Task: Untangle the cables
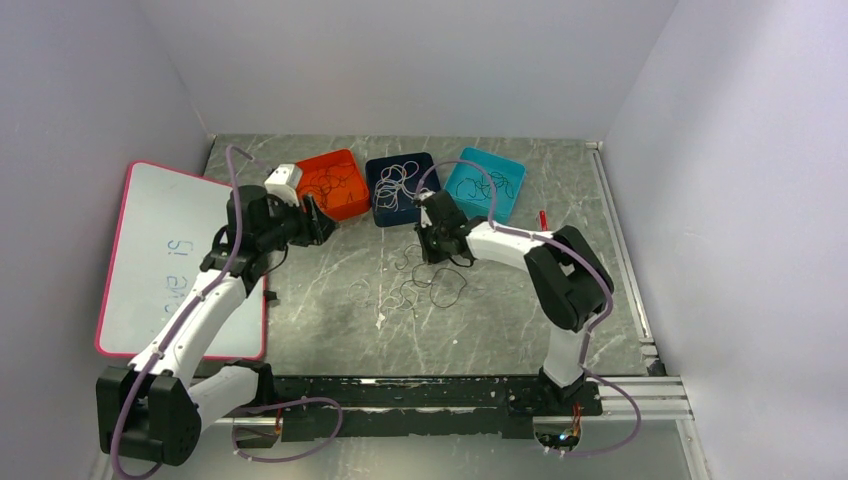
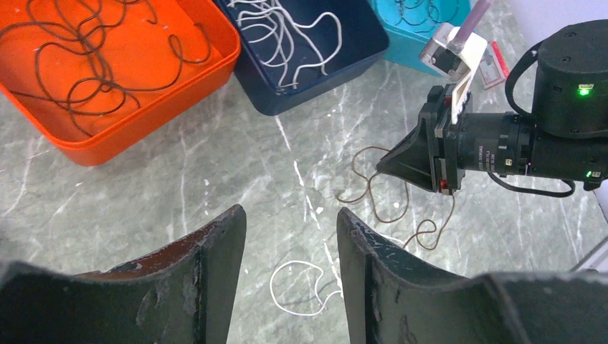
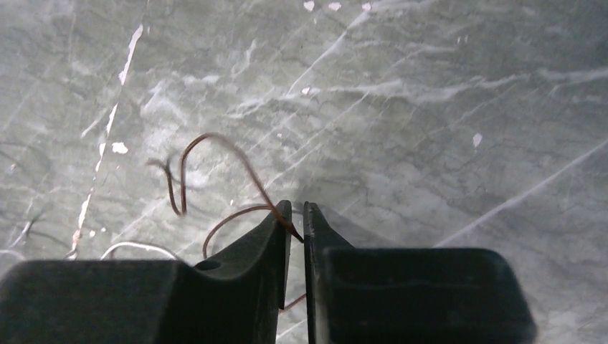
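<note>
Loose cables [image 1: 420,285], black, white and brownish-red, lie in a tangle on the marble table. My right gripper [image 1: 437,255] is down at the tangle's far edge. In the right wrist view its jaws [image 3: 297,209] are pressed nearly together with a brownish-red cable [image 3: 215,143] running between the tips. The left wrist view shows that cable [image 2: 373,193] curling below the right gripper [image 2: 383,163]. My left gripper [image 1: 322,228] hovers by the orange tray, open [image 2: 291,211], with nothing between its fingers. A white cable loop [image 2: 297,287] lies on the table to the front and right of it.
Three trays stand in a row at the back: orange [image 1: 335,205] with dark cables, navy [image 1: 375,190] with white cables, teal [image 1: 515,180] with dark cables. A pink-edged whiteboard [image 1: 170,260] lies at the left. A small red item [image 1: 542,217] sits right of the teal tray.
</note>
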`<state>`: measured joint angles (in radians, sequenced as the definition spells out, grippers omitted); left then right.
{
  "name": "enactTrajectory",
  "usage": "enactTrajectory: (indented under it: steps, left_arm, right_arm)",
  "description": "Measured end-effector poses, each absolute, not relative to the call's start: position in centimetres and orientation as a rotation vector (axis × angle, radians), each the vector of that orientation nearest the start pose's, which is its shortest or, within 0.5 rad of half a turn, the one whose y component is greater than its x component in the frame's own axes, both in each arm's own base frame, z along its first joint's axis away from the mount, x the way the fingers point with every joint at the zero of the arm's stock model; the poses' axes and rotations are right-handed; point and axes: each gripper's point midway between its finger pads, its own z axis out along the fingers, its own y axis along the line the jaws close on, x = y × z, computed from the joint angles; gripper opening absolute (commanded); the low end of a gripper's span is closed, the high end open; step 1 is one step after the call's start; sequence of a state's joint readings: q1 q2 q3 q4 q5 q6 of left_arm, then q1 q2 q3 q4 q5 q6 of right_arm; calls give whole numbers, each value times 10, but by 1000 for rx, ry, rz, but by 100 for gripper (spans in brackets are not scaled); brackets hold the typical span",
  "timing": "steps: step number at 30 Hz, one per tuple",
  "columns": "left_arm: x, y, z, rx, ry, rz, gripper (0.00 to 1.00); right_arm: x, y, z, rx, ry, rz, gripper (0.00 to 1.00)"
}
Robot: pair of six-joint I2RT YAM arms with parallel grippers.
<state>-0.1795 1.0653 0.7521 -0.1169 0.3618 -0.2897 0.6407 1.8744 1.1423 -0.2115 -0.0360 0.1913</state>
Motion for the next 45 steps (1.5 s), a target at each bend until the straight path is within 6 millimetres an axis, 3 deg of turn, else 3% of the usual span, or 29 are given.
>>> enactTrajectory:
  steps: [3,7,14,21,25,29,42,45]
  left_arm:
    - [318,-138,194,151,2007,-698,57]
    - [307,-146,202,194,1940,-758,59]
    - [299,-162,238,298,1776,-854,59]
    - [292,-185,248,371,1723,-906,62]
    - [288,-200,242,414,1729,-923,61]
    - [289,-214,227,446,1766,-943,61]
    - [257,-278,197,628,1771,-1065,63]
    - [250,-292,182,657,1797,-1076,63]
  right_arm:
    - [334,269,28,-598,2466,398,3]
    - [335,272,66,-599,2374,445,0]
    - [332,275,174,-568,2143,537,0]
    - [327,275,257,-507,2010,604,0]
    - [327,275,303,-455,1935,646,0]
    - [325,273,329,-417,1892,671,0]
    - [320,261,366,-306,1842,692,0]
    - [319,261,374,-296,1828,704,0]
